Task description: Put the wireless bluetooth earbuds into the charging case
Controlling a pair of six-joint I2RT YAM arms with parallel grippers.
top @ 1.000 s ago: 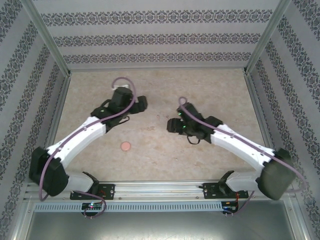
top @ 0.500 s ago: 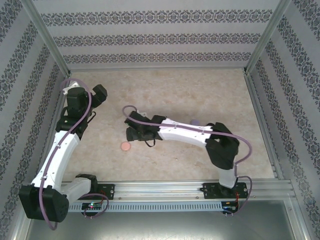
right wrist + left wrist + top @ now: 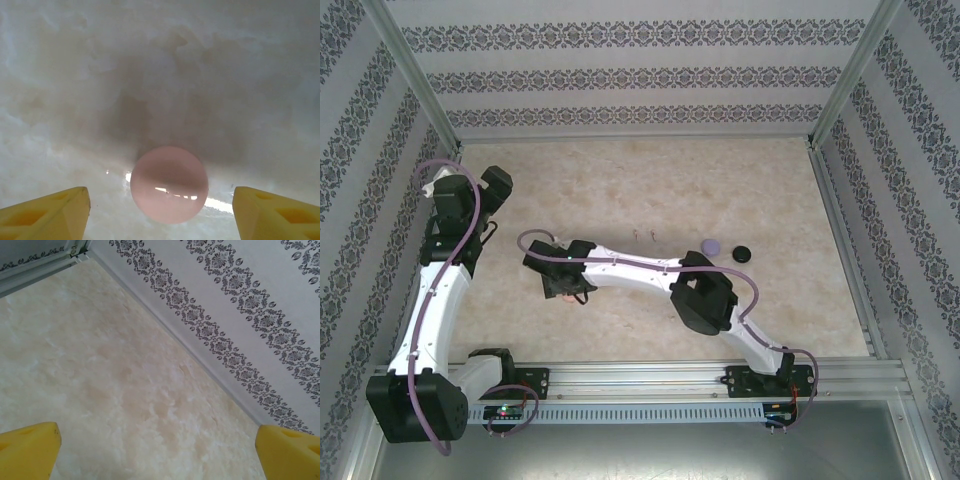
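Right gripper (image 3: 160,202) hangs over pink disc (image 3: 169,184), jaws wide, disc between them and touching neither. Left gripper (image 3: 157,445) gapes wide above table (image 3: 125,380) beside wall (image 3: 240,300).

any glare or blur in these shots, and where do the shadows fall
Right wrist view: the pink disc carries white glare streaks, a soft dark shadow lies on the table behind it, and the table surface looks hazy. Left wrist view: the wallpaper pattern is fairly crisp, with even light and no glare. Top view: flat, even light, and the earbuds are mere specks.
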